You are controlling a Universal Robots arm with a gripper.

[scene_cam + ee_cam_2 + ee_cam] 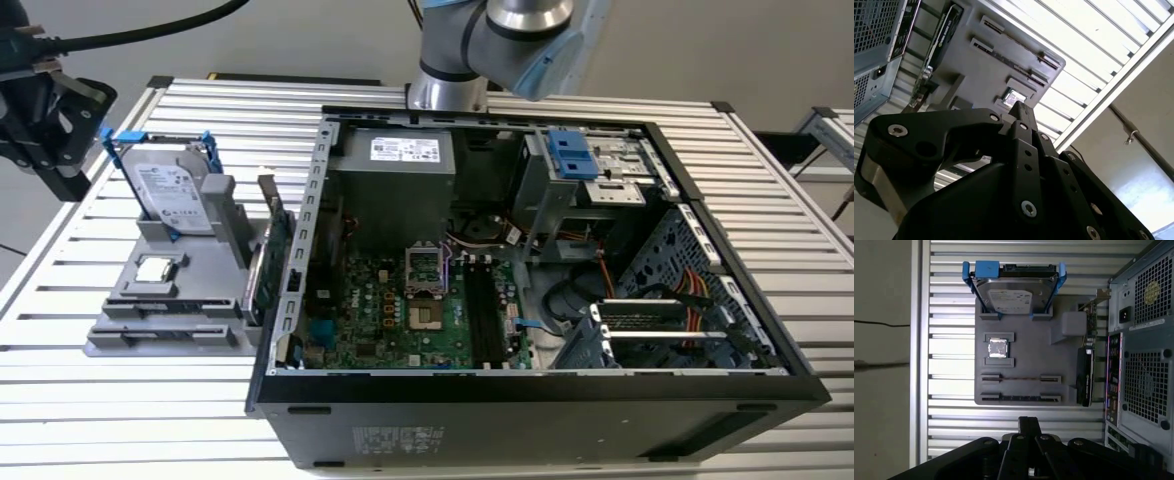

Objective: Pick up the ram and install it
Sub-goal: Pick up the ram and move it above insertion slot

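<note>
Here, in the exterior view, the gripper (60, 180) hangs at the far left, above the edge of the slatted worktop (134, 420). Just beside it is a gray tray (160, 340). A hard drive (171, 190) in a blue frame stands up at the back of the tray. A small silver chip (158, 268) lies in front of it. A tall green card (271, 250) stands on the tray's side, next to the open computer case (534, 400).

In the second wrist view, the black gripper (1021, 107) comes to one narrow tip. The tip points at the gray tray (1004, 60).

In the first wrist view, the gripper (1029, 422) looks down on the tray (1024, 362). The jaws are pressed together and hold nothing. The ram (1020, 397) is a long, thin, dark green strip. It stands on its edge, so you see just its narrow top. It rests in the tray between two gray end slots, in the row nearest the jaws. It is apart from them. Another thin strip (1020, 378), more brown, stands in the next row. The chip (998, 347) lies between that strip and the hard drive (1013, 292).
</note>
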